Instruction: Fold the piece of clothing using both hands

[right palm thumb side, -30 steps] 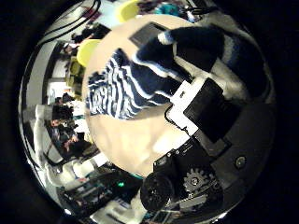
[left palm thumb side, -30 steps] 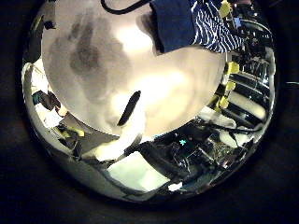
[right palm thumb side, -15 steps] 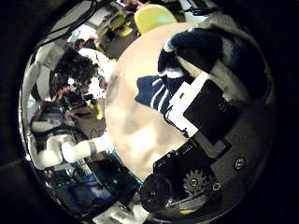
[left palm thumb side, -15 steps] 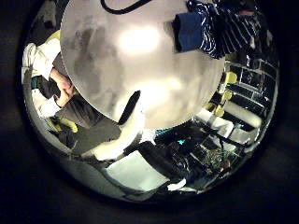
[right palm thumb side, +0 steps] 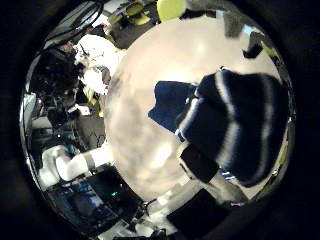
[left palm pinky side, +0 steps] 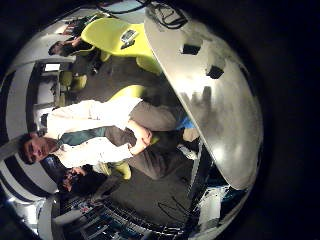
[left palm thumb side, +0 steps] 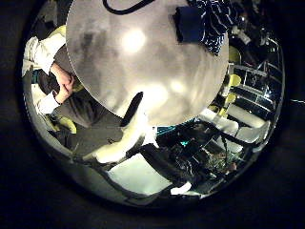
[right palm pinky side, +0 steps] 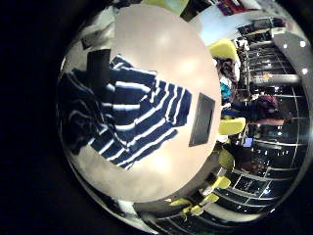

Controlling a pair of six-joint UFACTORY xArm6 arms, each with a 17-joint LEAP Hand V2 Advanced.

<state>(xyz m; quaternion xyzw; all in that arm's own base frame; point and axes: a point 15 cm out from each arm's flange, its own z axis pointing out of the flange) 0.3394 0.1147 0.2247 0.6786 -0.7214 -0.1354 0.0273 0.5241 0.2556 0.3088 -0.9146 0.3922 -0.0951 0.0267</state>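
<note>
Striped shirt (right palm pinky side: pixel 122 113) is seen bunched on the round table (right palm pinky side: pixel 166 49), frame centre; neither hand's grip can be told, tbh.

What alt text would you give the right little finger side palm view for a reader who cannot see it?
A dark, white-striped piece of clothing lies rumpled and spread, not neatly folded, on a round pale table. A flat dark rectangular object lies on the table beside the cloth, and yellow chairs stand past the table's edge. No hand shows clearly in this view.
</note>
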